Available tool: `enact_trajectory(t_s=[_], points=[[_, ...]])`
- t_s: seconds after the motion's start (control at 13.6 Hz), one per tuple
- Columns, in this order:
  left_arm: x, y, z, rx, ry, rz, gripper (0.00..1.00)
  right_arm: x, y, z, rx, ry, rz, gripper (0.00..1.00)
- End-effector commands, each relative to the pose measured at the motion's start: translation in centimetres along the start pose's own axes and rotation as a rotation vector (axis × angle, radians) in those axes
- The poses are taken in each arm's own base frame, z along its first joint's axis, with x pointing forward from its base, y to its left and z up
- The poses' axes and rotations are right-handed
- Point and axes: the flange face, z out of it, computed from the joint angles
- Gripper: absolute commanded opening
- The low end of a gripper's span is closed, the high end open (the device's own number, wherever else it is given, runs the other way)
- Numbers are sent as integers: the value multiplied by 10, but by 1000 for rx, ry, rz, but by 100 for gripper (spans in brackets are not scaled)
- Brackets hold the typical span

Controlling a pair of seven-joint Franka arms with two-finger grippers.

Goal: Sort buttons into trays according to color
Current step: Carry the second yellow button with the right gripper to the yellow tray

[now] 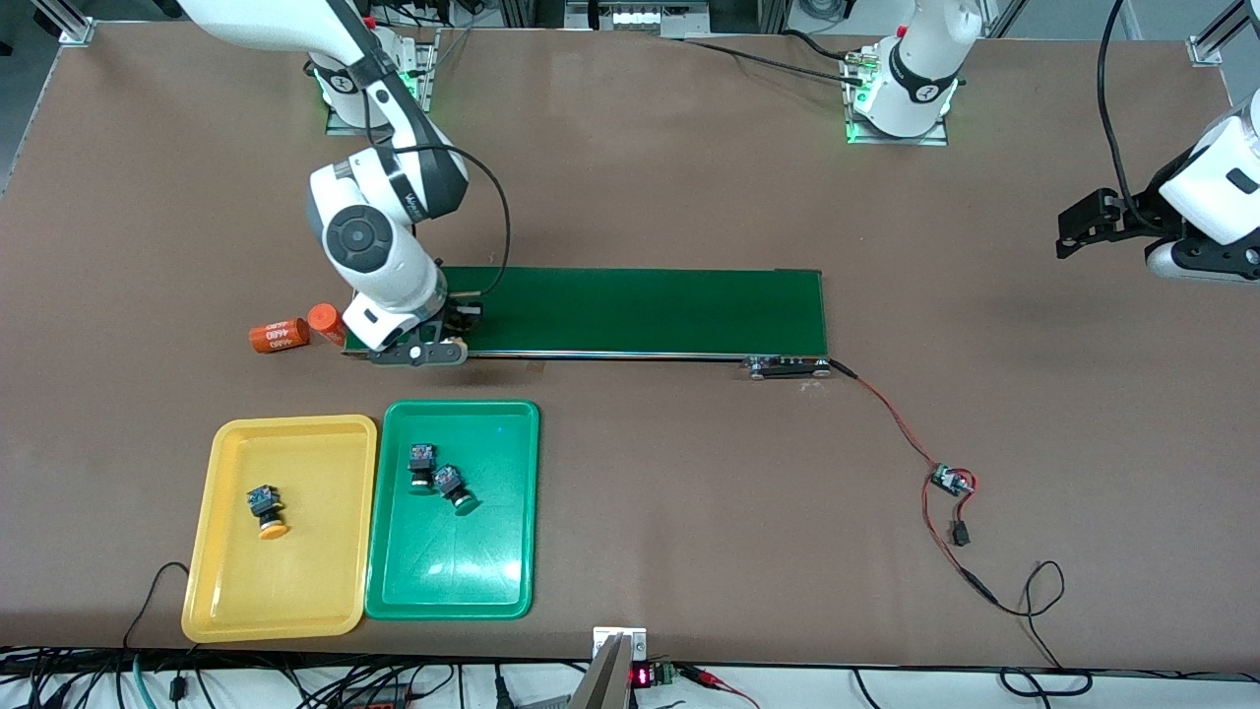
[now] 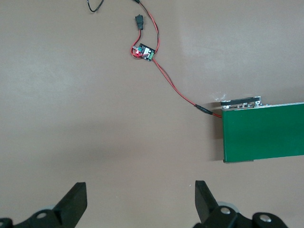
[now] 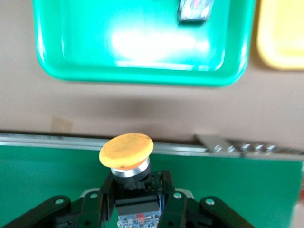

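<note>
Nearest the front camera we find two shallow rectangular plastic trays side by side, edges almost touching. The yellow tray, toward the right arm's end of the table, holds one push-button with a black-and-blue body and yellow-orange round cap, lying on its side. The green tray beside it holds two green-capped push-buttons, touching each other in the part of the tray farther from the camera.

Farther from the camera we note the long dark-green conveyor belt. At its end toward the right arm, the right gripper is lifting above the belt with its fingers closed on the body of the fourth push-button, yellow-orange capped; the cap points toward the trays. Just beside that end of the belt lie two orange cylinders printed "4680", on the table.

From the belt's other end a red-and-black wire runs to a small circuit board lying nearer the camera.

The left gripper waits over bare table toward the left arm's end, its fingers spread wide and holding nothing.
</note>
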Motion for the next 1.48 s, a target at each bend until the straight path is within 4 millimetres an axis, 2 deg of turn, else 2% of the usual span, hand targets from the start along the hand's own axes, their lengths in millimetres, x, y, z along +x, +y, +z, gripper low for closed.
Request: enact_trajectory(t_s=[0.0,0.15,0.37,0.59,0.89,1.18,1.4], points=[[-2,0,-5,15,-4,17,100,31,15,-49,2,67,-32,19],[-2,0,-5,15,-5,17,100,48,23,-68,13,114,-72,19],[-2,0,-5,15,-5,17,100,87,61,-61,-5,142,-75,20],[-2,-1,-5,15,-4,15,100,118,100,-39,-25,226,-90,20],[-2,-2,-5,15,-5,15,100,148,145,-4,-50,317,-131,20],[-2,-2,-5,15,-4,17,100,161,165,44,-91,385,-170,20],[-2,-2,-5,15,-4,18,100,163,188,64,-114,401,-160,21]])
